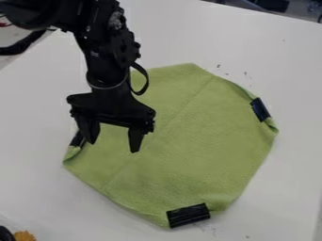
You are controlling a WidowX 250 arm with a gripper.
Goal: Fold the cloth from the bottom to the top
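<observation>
Your gripper [114,147] hangs wide and empty over the left part of the cloth [201,146], which lies spread in the middle of the white table [37,117], so I'd judge you are at the start, the fold not yet made. The next move likely calls for you to come down at the near edge, pinch by the near tape [188,215] and carry it toward the far edge. The cloth is green, matte and softly fuzzy, roughly eight-sided with a faint diagonal crease, and the dark tape looks slicker and stiffer, so your grip may slip there.
</observation>
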